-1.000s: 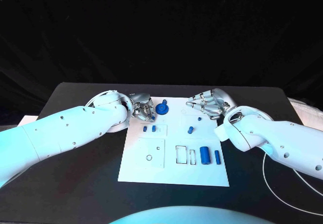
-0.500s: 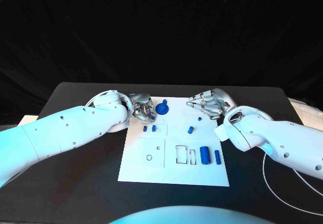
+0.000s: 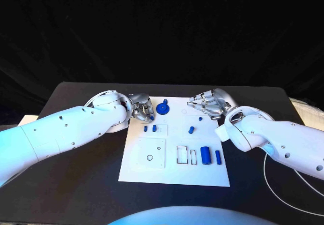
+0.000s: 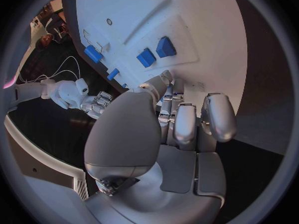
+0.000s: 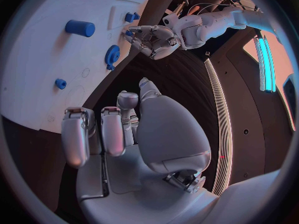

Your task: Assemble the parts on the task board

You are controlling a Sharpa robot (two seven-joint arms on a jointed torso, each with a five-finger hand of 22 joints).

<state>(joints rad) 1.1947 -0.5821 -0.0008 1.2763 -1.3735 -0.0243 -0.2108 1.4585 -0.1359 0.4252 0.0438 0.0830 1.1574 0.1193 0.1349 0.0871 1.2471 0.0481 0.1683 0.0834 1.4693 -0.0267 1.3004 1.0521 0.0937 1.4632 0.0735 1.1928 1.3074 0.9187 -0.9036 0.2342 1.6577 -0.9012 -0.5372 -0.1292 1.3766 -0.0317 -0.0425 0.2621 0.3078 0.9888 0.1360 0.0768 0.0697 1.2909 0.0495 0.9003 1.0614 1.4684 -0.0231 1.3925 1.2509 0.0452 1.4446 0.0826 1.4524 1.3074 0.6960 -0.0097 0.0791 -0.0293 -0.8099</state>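
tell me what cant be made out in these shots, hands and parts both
- Left hand, head view: the back of the hand covers the palm; the fingertips are visible, but whether they touch the task board is unclear.
- Left hand, left wrist view: the thumb hides what lies under the fingers.
- Right hand, head view: curled fingers hide the palm, so a grip cannot be judged.
- Gear-shaped part, head view: too small to tell whether it is seated.
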